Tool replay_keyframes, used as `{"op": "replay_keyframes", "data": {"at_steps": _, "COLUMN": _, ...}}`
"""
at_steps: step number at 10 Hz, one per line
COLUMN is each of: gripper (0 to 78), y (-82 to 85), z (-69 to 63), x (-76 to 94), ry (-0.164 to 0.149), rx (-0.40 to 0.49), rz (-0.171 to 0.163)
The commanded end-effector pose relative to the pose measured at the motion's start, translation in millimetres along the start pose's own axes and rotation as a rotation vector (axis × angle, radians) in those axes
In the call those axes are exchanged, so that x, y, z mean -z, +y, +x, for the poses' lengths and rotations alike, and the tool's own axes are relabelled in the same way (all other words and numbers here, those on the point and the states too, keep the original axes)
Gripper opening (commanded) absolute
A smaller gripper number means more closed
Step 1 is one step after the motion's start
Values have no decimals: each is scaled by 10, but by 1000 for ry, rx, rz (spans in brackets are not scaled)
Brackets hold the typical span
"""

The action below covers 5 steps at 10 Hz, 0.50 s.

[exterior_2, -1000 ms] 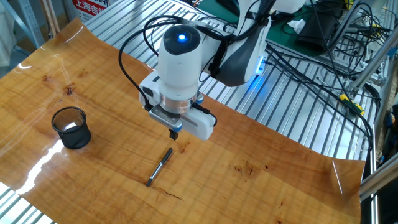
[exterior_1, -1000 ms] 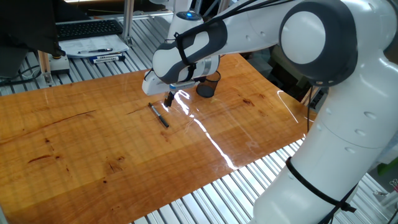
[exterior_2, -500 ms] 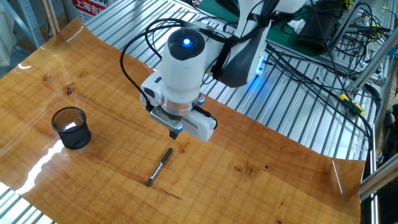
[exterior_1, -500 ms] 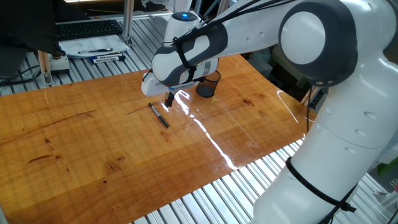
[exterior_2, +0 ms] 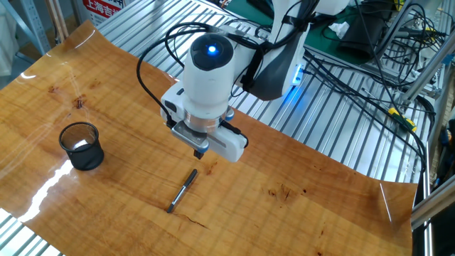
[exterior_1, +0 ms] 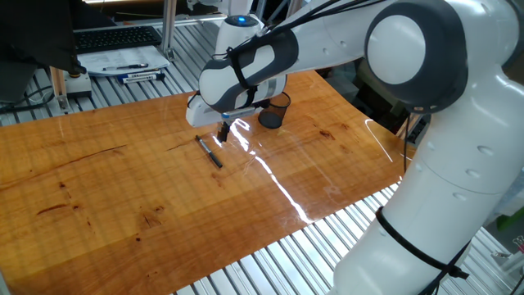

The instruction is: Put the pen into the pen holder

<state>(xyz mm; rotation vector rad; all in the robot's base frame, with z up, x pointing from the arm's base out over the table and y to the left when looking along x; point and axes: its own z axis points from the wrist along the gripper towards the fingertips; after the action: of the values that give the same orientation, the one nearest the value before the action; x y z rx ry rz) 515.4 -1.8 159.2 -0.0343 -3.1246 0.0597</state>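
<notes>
Wooden boards with a glossy finish are covering the table (exterior_2: 298,206), and metal slats are showing beyond its edges in both fixed views.

Nearest the lens in the other fixed view, the pen (exterior_2: 183,190) is lying flat on the bare wood, untouched, its long axis running diagonally. It is sitting just beside and slightly below the gripper (exterior_2: 201,151) in that picture, not under it. From one fixed view the pen (exterior_1: 210,152) is resting just left of the gripper (exterior_1: 222,131), near but apart.

Compared with a second ago, the wrist is sitting at about the same height and shifted slightly, while over the last half second almost nothing is changing. The pen and the pen holder are staying exactly where they were. To my reading, the arm is hesitating or lining up over the pen, so the grasp is not yet begun and the task is still at its first step.

Farther back, the arm is reaching across the table with the wrist pointing straight down, the fingers hanging close above the wood. They look drawn close together, though the tips are too small for me to tell for certain.

Well apart from the pen, the pen holder (exterior_2: 82,146) is standing upright on the wood, seemingly empty.
</notes>
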Motion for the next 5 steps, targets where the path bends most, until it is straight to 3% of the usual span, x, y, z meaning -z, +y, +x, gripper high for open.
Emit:
{"op": "replay_keyframes", "data": {"at_steps": 1, "gripper": 0, "y": 111, "z": -209, "x": -265, "ry": 39, "rx": 29, "rz": -7}}
{"op": "replay_keyframes", "data": {"at_steps": 5, "gripper": 0, "y": 50, "z": -257, "x": -433, "ry": 7, "rx": 39, "rz": -5}}
